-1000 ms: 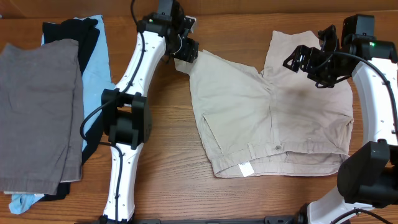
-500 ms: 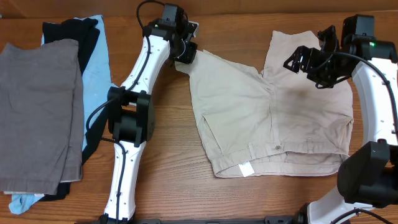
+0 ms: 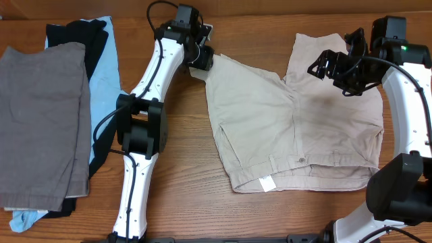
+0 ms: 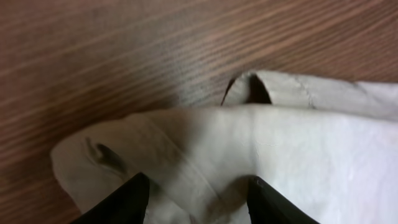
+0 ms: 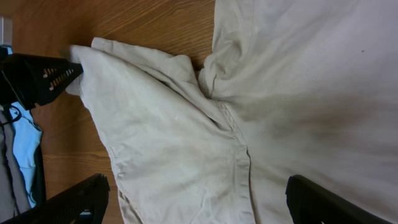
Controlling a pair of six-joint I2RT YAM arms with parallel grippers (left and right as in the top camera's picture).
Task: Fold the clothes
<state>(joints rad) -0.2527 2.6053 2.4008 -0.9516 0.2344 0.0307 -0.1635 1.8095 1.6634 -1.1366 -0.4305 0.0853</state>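
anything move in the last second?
Only the left arm: its elbow and wrist shifted slightly right, with the left gripper kept at the leg-hem corner of the khaki shorts. The shorts, the open right gripper and the grey shorts did not move.

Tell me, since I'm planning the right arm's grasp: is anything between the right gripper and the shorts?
Nothing visible. The right gripper hangs open over bare cloth of the shorts; the left gripper is still part open around the other leg's corner, off to the side.
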